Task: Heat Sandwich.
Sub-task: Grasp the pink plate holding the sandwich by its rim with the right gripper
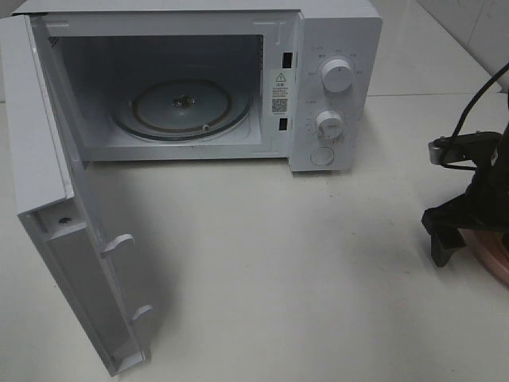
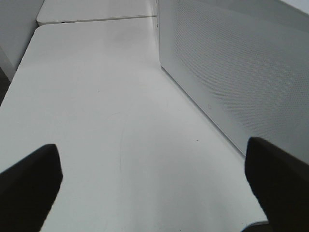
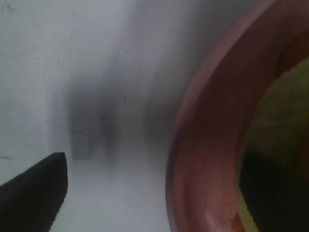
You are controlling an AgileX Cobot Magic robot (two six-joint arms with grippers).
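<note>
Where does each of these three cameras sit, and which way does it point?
Exterior high: mounted high, looking down on table, open microwave and door; right gripper shows at the right edge, over the plate.
Left wrist: on the left arm, looking low along the table beside a perforated panel, probably the door; open left gripper shows.
Right wrist: on the right arm, close above the plate rim and sandwich; open fingers show.
Shared: exterior and right wrist both show the plate.

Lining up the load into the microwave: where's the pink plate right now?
The pink plate sits on the table at the far right edge of the exterior high view, partly under the right gripper, well right of the open microwave.
</note>
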